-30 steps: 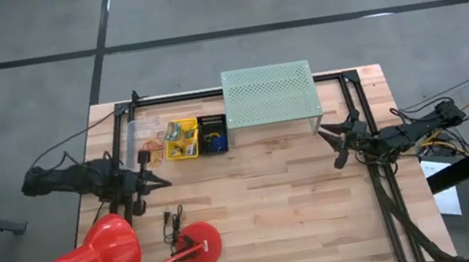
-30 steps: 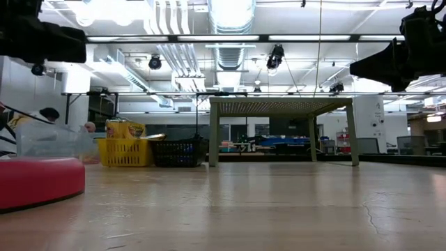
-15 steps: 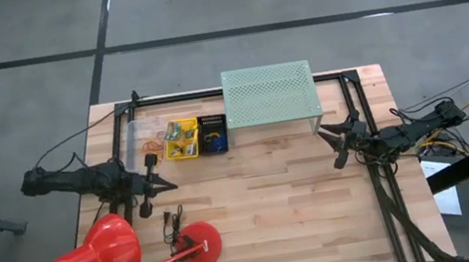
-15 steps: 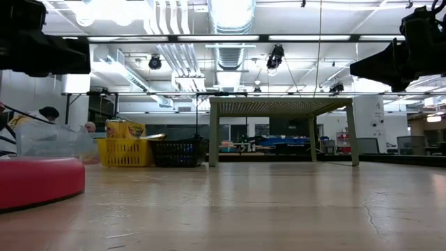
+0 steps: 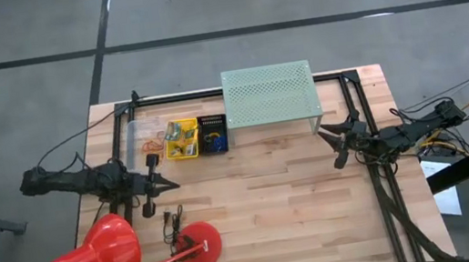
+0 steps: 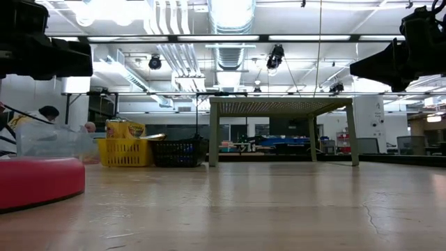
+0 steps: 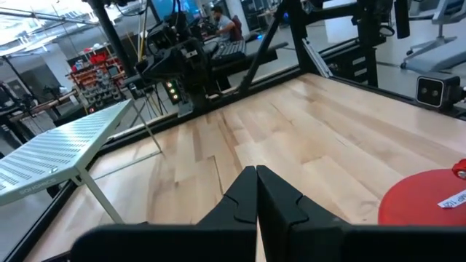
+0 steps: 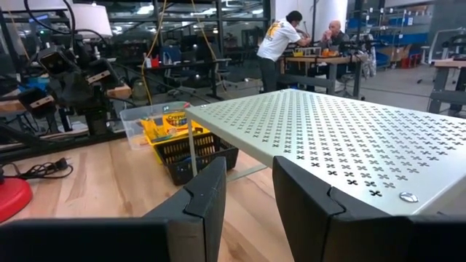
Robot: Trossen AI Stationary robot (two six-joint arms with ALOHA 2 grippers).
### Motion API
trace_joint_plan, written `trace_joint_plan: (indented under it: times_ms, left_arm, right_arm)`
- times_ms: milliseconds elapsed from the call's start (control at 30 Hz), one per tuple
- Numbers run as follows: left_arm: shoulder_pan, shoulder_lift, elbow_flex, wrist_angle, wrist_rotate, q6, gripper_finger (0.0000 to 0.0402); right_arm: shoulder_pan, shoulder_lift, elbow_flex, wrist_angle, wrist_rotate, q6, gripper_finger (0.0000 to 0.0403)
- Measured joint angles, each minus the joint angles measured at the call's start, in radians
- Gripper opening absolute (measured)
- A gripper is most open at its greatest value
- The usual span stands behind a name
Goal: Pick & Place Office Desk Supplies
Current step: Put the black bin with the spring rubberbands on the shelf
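Left gripper, fingers pressed together, empty, hovers near the red lamp; right gripper, fingers apart, seemingly empty, just beside the shelf.

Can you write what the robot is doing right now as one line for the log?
left gripper: shut, empty, above bare table | right gripper: open, empty, beside green shelf | supplies in yellow bin and black bin

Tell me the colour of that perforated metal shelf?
Pale mint-green perforated metal shelf, clearest in the high view.
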Motion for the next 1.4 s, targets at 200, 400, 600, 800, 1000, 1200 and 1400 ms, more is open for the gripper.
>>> trace_joint_plan:
  times_ms: [200,400,600,800,1000,1200,1400]
  left_arm:
    - [0.000,0.000,0.000,-0.001,0.000,0.000,0.0003]
    - [0.000,0.000,0.000,-0.002,0.000,0.000,0.0016]
    - [0.000,0.000,0.000,-0.003,0.000,0.000,0.0018]
    - [0.000,0.000,0.000,-0.004,0.000,0.000,0.0019]
    - [0.000,0.000,0.000,-0.004,0.000,0.000,0.0019]
    - [0.000,0.000,0.000,-0.004,0.000,0.000,0.0019]
    - [0.000,0.000,0.000,-0.004,0.000,0.000,0.0019]
  right_arm:
    - [0.000,0.000,0.000,0.000,0.000,0.000,0.0114]
    - [0.000,0.000,0.000,0.000,0.000,0.000,0.0114]
    - [0.000,0.000,0.000,0.000,0.000,0.000,0.0114]
    - [0.000,0.000,0.000,0.000,0.001,0.000,0.0114]
    - [0.000,0.000,0.001,0.000,0.001,0.000,0.0114]
    - [0.000,0.000,0.001,0.000,0.001,0.000,0.0114]
    - [0.000,0.000,0.001,0.000,0.001,0.000,0.0114]
